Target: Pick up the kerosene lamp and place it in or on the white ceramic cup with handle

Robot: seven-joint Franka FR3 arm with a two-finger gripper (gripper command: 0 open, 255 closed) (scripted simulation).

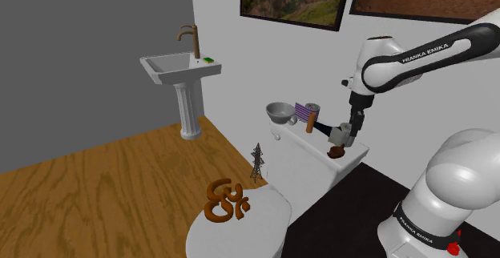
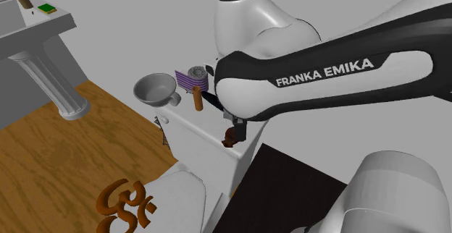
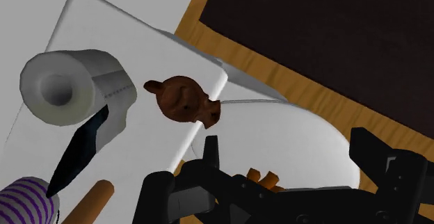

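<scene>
1. Nearest the wrist camera, the gripper [image 3: 288, 153] has its two black fingers spread apart, with nothing between them.
2. Just beyond the fingers, the kerosene lamp [image 3: 182, 99], a small brown thing, rests on the white tank lid [image 3: 160, 49] of a toilet, close to the lid's edge.
3. From the shoulder view, the gripper [image 1: 340, 136] hangs just above the lamp [image 1: 336, 150], at the end of the tank nearer the stand.
4. At the tank's other end stands the cup [image 1: 280, 111], pale grey with a handle, well apart from the lamp.
5. Between the two are a purple striped object [image 3: 24, 202], a toilet roll [image 3: 66, 87] and a black-bladed tool [image 3: 76, 153] with a wooden handle.
6. On the closed toilet seat lid [image 1: 264, 212] lies a brown curly ornament [image 1: 227, 200], with a small dark tower figure [image 1: 257, 162] near it.
</scene>
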